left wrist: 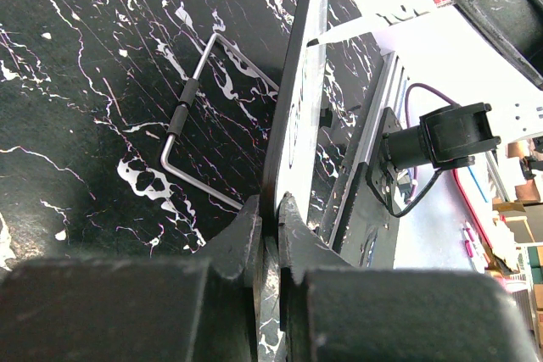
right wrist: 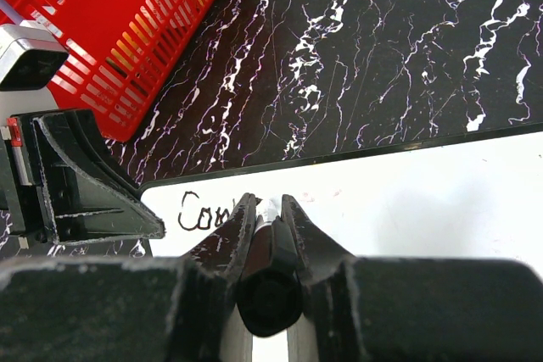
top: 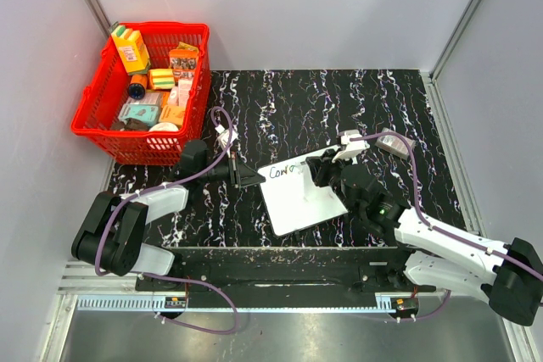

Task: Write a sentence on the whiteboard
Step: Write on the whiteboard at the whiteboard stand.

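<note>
Lying in left pincer (top: 252, 178): whiteboard (top: 299, 201)

Both arms look alike: white shells on the long links, chunky black housings at the joints. The left arm (top: 161, 201) and the right arm (top: 445, 242) each trail a thin purple cable (top: 413, 167) along their length. A small green light (top: 383, 207) glows on the right one. The fingers (right wrist: 233, 231) are matte black, their edges scuffed and chipped.
</note>
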